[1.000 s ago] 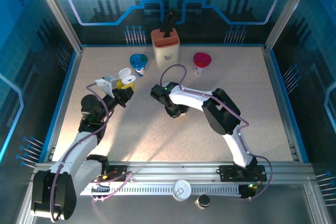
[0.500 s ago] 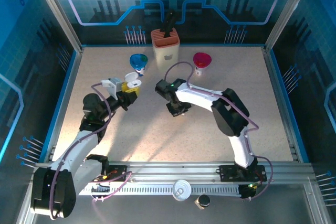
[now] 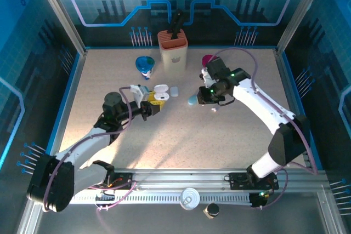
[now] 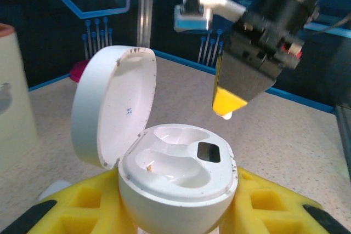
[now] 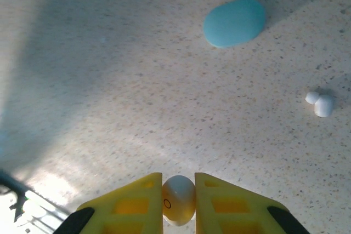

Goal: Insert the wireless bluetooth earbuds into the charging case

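Earbud [image 5: 178, 200] sits pinched between the right gripper's [image 5: 178, 180] pads, which have just closed on it and carried it off the counter [image 5: 109, 108]. The left gripper [image 4: 175, 212] clamps the open case [image 4: 175, 160], now swung nearer, so insertion looks next. Another earbud [image 5: 321, 104] lies loose.

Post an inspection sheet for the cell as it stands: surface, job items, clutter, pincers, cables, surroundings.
Surface: speckled tabletop, no spills seen.
Job's things: charging case open, wells empty; held earbud in the right pincer; loose earbud on the tabletop.
Clutter: blue case, small white case, cream block, blue cup, magenta cup.
Pincers: left pincer shut on the charging case; right pincer shut on the held earbud.
Cables: purple cable loops above the right arm, no snag seen.
Surroundings: blue printed walls, metal frame.
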You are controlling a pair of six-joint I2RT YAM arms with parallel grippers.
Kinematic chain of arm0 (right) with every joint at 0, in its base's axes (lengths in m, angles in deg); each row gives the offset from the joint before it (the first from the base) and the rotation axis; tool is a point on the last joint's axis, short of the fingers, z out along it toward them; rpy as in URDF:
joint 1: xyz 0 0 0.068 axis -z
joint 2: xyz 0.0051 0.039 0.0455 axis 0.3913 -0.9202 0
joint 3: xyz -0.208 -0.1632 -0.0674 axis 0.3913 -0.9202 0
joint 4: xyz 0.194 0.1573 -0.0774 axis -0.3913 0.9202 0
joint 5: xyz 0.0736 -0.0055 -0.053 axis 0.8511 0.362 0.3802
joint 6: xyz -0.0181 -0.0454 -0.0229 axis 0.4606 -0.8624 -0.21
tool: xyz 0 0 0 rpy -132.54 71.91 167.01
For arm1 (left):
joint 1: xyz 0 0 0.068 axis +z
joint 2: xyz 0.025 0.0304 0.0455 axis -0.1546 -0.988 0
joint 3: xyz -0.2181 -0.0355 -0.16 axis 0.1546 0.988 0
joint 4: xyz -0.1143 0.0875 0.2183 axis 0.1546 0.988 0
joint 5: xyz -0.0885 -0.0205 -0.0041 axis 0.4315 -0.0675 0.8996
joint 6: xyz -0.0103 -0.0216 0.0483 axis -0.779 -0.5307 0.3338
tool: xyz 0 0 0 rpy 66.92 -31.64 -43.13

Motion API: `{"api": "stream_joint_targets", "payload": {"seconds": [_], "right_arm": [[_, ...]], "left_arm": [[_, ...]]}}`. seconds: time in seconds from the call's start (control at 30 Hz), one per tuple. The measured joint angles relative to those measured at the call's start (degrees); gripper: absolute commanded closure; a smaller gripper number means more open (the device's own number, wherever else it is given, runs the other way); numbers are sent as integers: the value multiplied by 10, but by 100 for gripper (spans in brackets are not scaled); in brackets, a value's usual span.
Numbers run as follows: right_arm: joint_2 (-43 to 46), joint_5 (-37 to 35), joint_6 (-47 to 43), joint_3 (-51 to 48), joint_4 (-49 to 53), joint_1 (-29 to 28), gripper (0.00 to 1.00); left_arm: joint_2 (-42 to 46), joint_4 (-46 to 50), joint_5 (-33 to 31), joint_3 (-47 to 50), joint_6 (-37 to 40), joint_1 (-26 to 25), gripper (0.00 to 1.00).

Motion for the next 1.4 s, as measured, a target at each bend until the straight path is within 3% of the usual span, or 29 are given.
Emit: {"api": "stream_joint_targets", "payload": {"seconds": [0.37,0.53,0.93,1.4], "right_arm": [[73,194,-48,15,-1,4,87],[73,244,-49,28,-14,2,87],[37,264,-49,74,-27,-37,86],[32,236,-63,78,-31,-50,86]], "left_arm": [[-57,-27,42,-41,5,-49,69],[-60,-36,59,-47,8,-63,69],[-74,-45,76,-50,22,-79,69],[-83,-56,75,-54,-3,-80,70]]}}
